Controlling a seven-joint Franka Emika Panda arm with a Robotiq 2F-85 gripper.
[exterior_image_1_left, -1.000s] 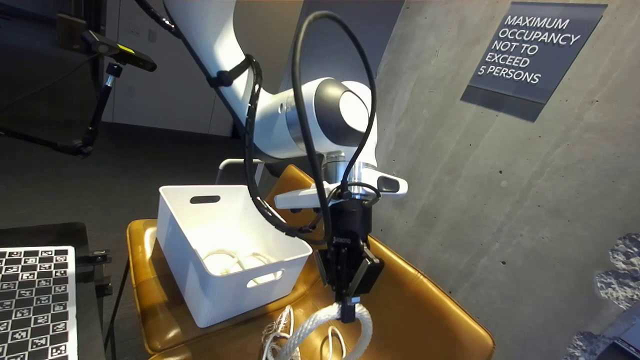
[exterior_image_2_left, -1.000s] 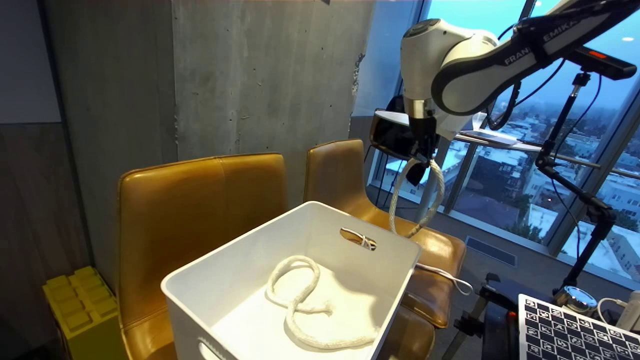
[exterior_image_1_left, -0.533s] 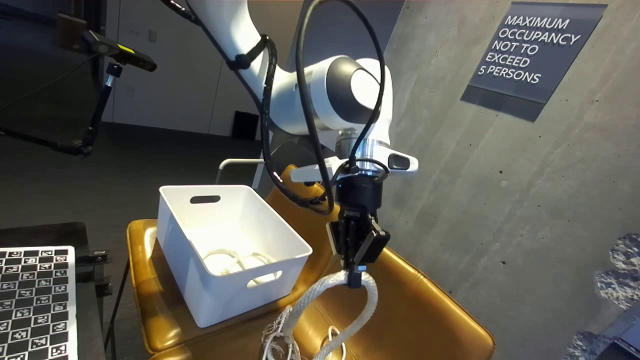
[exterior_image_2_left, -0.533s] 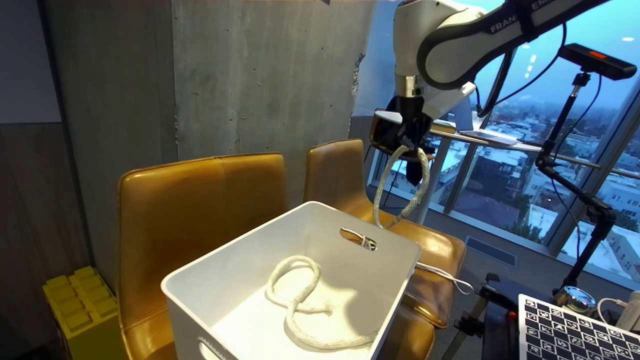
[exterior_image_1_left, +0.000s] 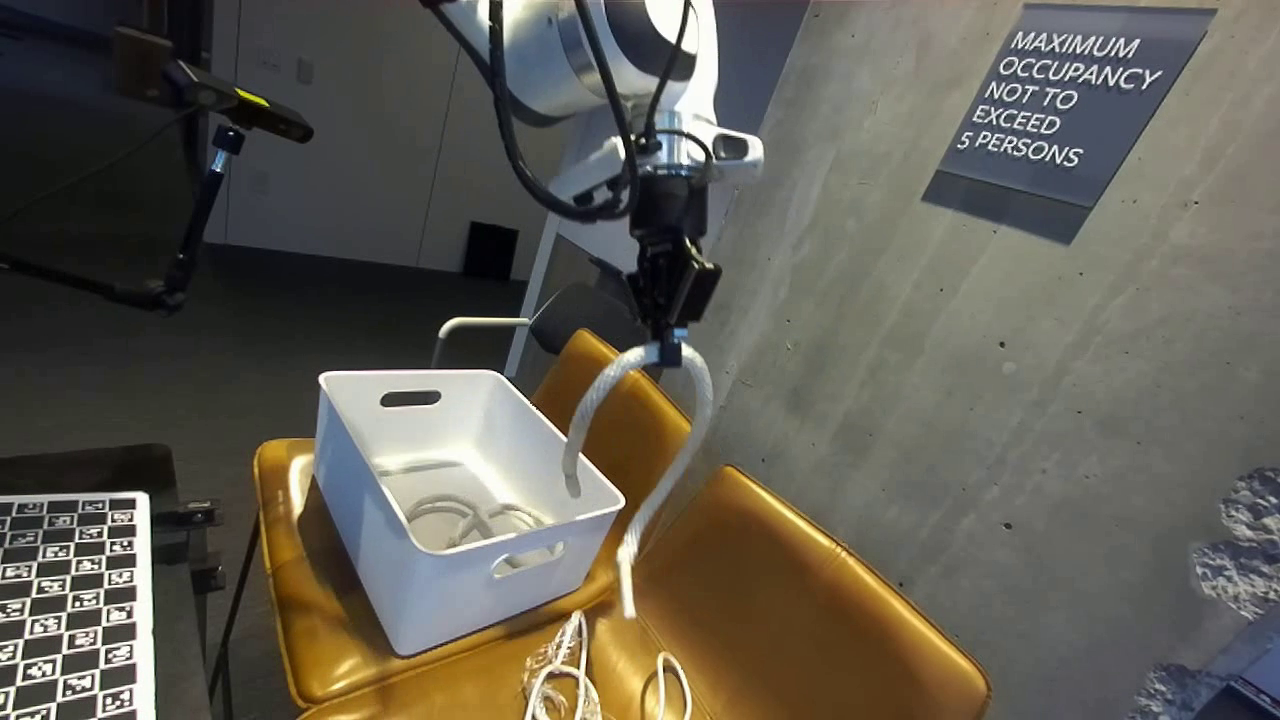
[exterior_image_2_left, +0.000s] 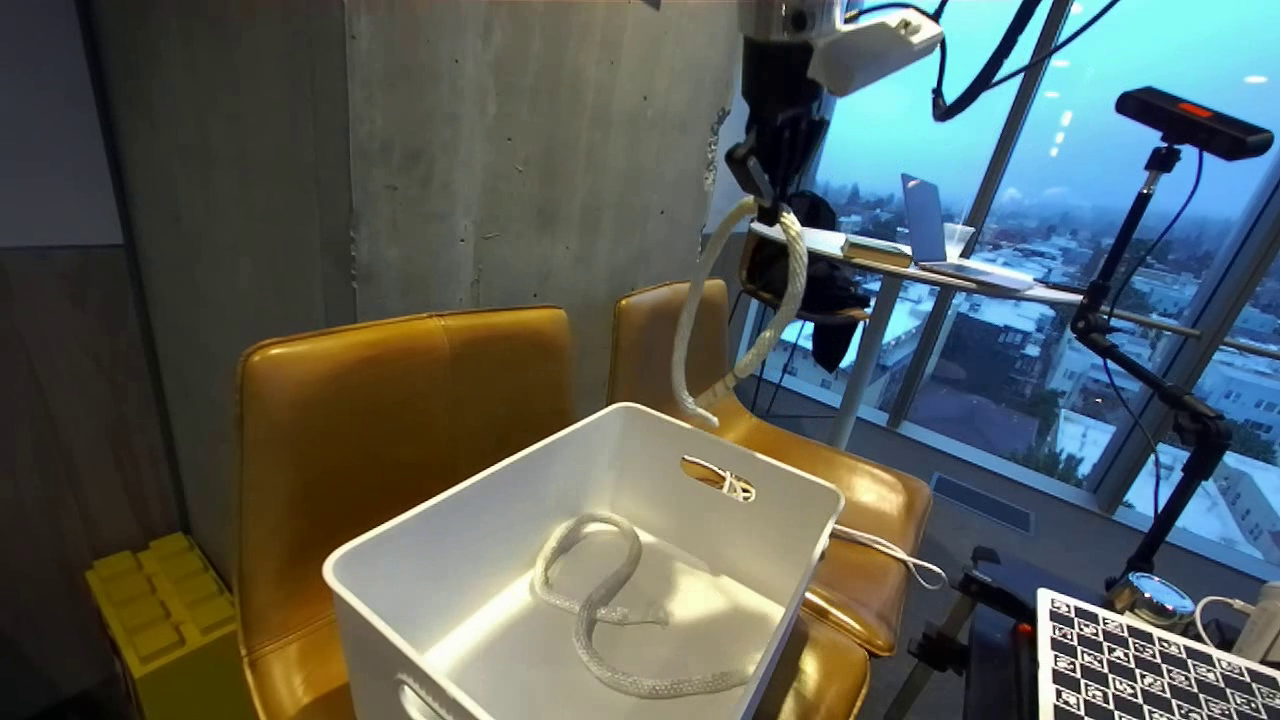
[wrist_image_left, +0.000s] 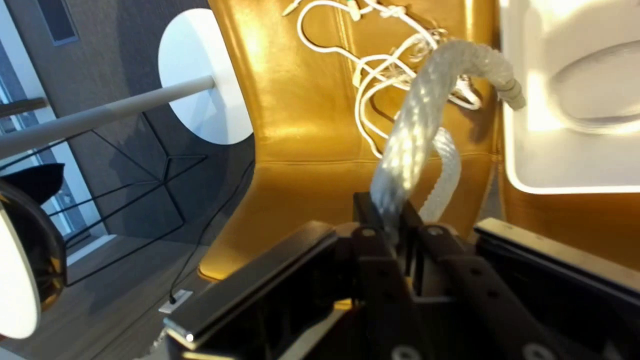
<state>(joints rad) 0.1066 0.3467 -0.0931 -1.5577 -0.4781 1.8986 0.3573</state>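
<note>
My gripper (exterior_image_1_left: 670, 350) is shut on a thick white braided rope (exterior_image_1_left: 704, 400), high above the brown leather chairs. In the wrist view the rope (wrist_image_left: 415, 130) rises from between the fingertips and bends over; its taped end overlaps the white box's rim (wrist_image_left: 575, 190). Both ends hang down in an arch, as an exterior view shows with the rope (exterior_image_2_left: 795, 270) beyond the far wall of the white box (exterior_image_2_left: 640, 460). Inside that box lies a similar rope (exterior_image_2_left: 690, 688) in a loose curl. Thin white cords (exterior_image_1_left: 560, 670) lie tangled on the chair seat beside the box.
A leather chair back (exterior_image_1_left: 800, 590) stands near the concrete wall (exterior_image_1_left: 1000, 400). A camera on a stand arm (exterior_image_2_left: 1190, 125) and a patterned board (exterior_image_2_left: 1150, 650) are on one side. Behind are a table with a laptop (exterior_image_2_left: 925, 220) and a yellow block (exterior_image_2_left: 160, 610).
The gripper has risen with the rope and shifted toward the box. The rope's lower part has come up off the chair area, and both its ends now hang free. The box has stayed put.
</note>
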